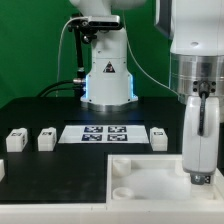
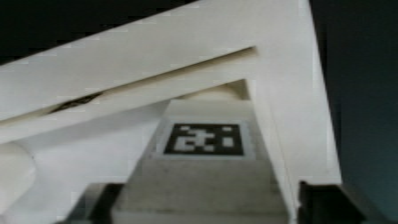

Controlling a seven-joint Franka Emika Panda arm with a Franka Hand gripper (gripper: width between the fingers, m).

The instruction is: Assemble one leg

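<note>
Your tool [image 1: 199, 178] was opening around leg [image 2: 206, 150], leg upright between fingers, long axis vertical, standing in tray [image 1: 150, 180] corner by exterior view's right.

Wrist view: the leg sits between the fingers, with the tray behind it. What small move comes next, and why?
Probably open the fingers and turn the gripper, leaving the leg standing in the tray corner. The fingers flank the leg, and the gripper hangs low at the tray, away from the two sockets in view.
</note>
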